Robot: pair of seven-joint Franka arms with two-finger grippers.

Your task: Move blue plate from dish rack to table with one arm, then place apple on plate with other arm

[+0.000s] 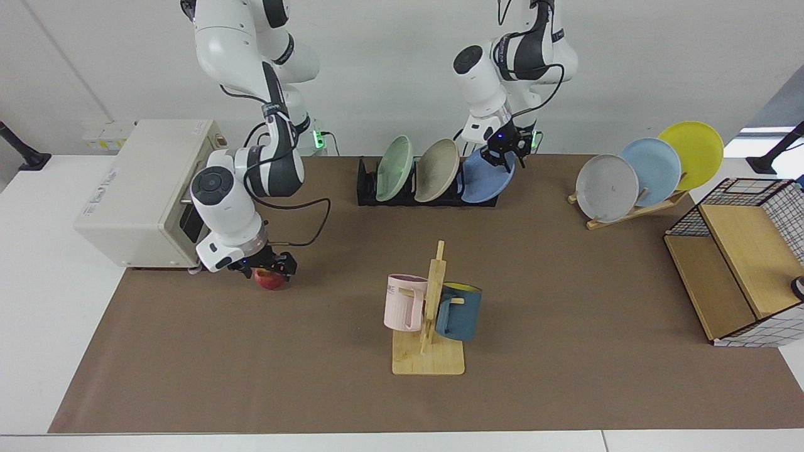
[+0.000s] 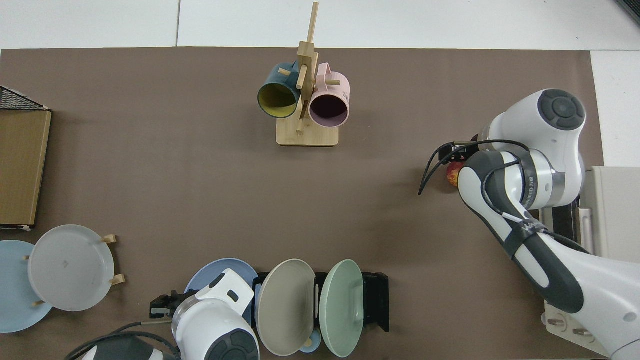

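The blue plate (image 1: 488,179) is being pinched at its top rim in the dish rack (image 1: 367,188) by the left gripper (image 1: 502,155) and is best drawn straight up; the right gripper (image 1: 267,269) is being lowered over the apple (image 1: 270,280), its grip unclear.

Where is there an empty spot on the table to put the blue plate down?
The brown mat lies bare between the dish rack and the mug tree, and from there toward the wire basket. It is crowded by the apple, under the right gripper.
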